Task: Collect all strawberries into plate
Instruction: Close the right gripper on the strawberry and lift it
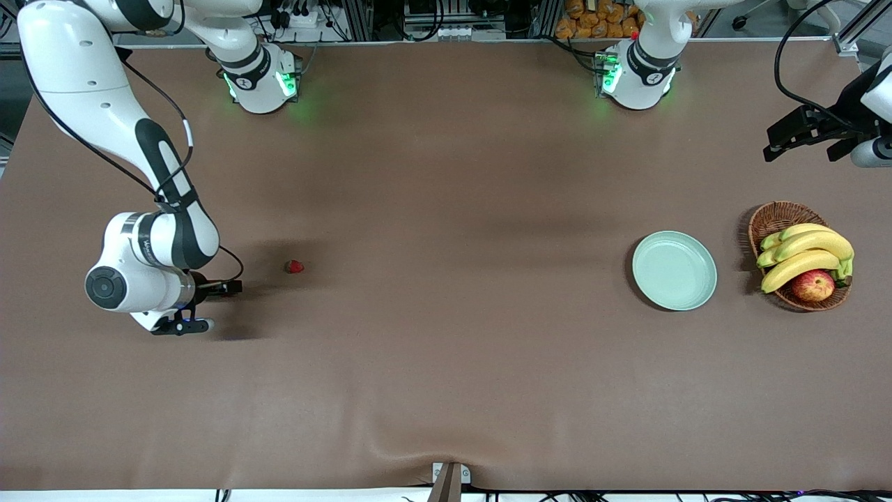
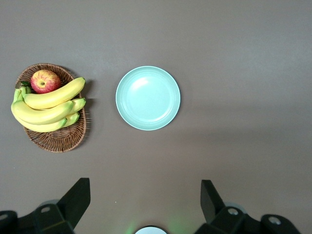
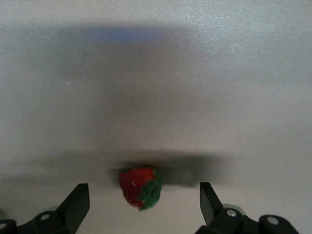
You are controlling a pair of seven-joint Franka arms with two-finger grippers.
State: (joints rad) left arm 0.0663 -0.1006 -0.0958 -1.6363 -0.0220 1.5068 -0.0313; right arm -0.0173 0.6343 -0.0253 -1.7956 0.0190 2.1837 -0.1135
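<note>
Right claw [image 1: 209, 305] spread wide, empty, low beside strawberry [image 1: 295, 266], left claw [image 2: 145, 202] wide, empty, above plate [image 2: 147, 98]

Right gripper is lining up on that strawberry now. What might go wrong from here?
The strawberry is tiny and lies tilted between the right gripper's wide-open fingers, so a closing pinch could roll or squash it. The plate sits toward the left arm's end of the table, beside the basket; that long carry could drop it. The left gripper waits open above the plate.

A wicker basket [image 1: 773, 222] on the brown tabletop [image 1: 446, 362] holds bananas [image 1: 805, 254], with an apple [image 1: 813, 286] at their 6 o'clock.
</note>
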